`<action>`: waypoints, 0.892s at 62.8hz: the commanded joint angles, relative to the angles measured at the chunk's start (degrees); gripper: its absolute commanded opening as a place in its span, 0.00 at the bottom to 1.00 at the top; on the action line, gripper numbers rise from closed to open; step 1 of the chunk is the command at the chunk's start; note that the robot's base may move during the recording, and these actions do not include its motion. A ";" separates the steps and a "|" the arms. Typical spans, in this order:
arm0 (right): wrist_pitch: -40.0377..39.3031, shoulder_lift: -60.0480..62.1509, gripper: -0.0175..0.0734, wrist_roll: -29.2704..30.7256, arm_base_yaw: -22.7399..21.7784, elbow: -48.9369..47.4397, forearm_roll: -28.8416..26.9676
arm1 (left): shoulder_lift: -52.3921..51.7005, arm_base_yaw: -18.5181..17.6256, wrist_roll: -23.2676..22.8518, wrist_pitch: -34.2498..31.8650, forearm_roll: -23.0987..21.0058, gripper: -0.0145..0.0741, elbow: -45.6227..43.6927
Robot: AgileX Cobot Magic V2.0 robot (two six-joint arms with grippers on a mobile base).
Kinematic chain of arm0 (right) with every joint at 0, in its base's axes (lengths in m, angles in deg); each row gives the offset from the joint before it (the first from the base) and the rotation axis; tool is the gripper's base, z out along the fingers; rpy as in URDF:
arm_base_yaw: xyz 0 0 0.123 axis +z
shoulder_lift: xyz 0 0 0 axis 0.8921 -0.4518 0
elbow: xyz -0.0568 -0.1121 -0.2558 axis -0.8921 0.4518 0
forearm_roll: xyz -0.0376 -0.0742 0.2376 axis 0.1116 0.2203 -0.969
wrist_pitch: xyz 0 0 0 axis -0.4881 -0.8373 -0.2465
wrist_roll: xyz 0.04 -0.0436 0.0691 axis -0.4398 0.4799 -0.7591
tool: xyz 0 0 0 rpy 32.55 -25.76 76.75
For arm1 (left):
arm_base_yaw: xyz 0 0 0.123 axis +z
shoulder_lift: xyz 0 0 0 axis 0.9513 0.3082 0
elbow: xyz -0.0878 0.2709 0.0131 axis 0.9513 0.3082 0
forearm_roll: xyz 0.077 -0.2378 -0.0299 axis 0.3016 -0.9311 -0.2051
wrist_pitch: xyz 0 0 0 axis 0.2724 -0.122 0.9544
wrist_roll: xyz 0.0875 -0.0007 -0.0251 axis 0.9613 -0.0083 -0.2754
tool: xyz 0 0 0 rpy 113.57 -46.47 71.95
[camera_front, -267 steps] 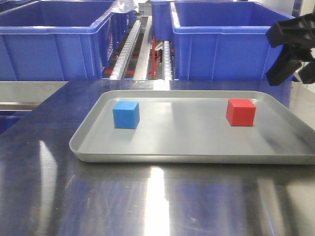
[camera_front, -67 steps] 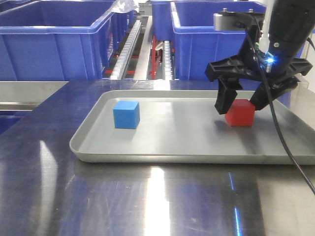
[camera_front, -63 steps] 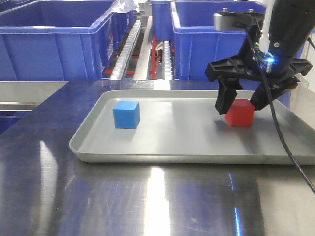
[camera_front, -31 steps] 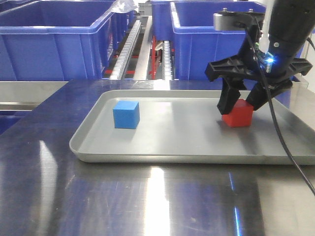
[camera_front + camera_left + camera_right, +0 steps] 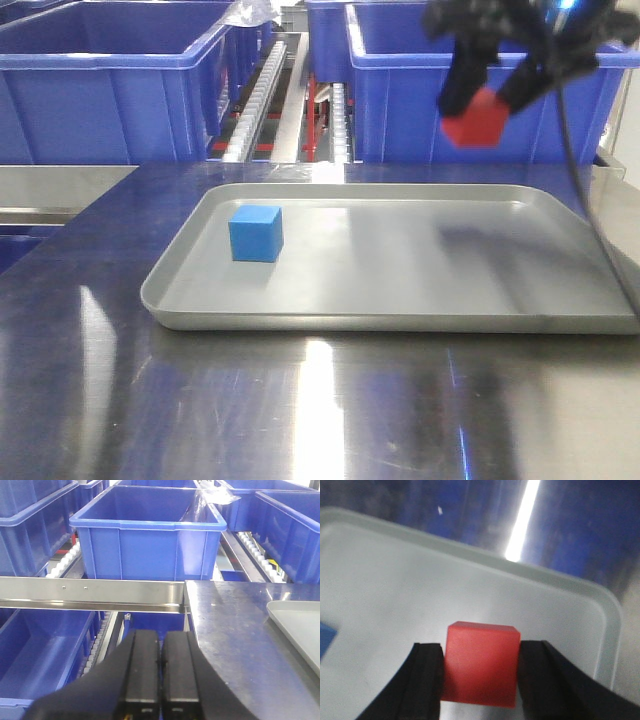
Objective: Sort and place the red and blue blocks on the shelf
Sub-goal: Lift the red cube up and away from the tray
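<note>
My right gripper (image 5: pixel 490 95) is shut on the red block (image 5: pixel 476 118) and holds it high above the right part of the grey tray (image 5: pixel 400 300). Seen from the right wrist, the red block (image 5: pixel 480 662) sits squeezed between the two black fingers (image 5: pixel 427 677), with the tray (image 5: pixel 385 580) far below. The blue block (image 5: pixel 256 233) rests on the tray's left side. My left gripper (image 5: pixel 160 660) is shut on nothing, off the table's left edge, facing the shelf (image 5: pixel 100 587) with its blue bins (image 5: pixel 150 535).
Large blue bins (image 5: pixel 110 85) stand behind the steel tabletop (image 5: pixel 300 410), with roller rails (image 5: pixel 262 90) between them. A blue bin (image 5: pixel 450 80) is right behind the lifted block. A lower bin (image 5: pixel 40 655) lies under the left gripper.
My right gripper came down around the red block, closed on it, and has now lifted it well up off the tray. The blue block stayed put.
</note>
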 commanded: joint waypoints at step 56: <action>-13.20 31.60 0.25 0.05 -11.41 16.12 2.69 | -0.95 -0.43 0.10 -4.49 -0.12 0.30 1.77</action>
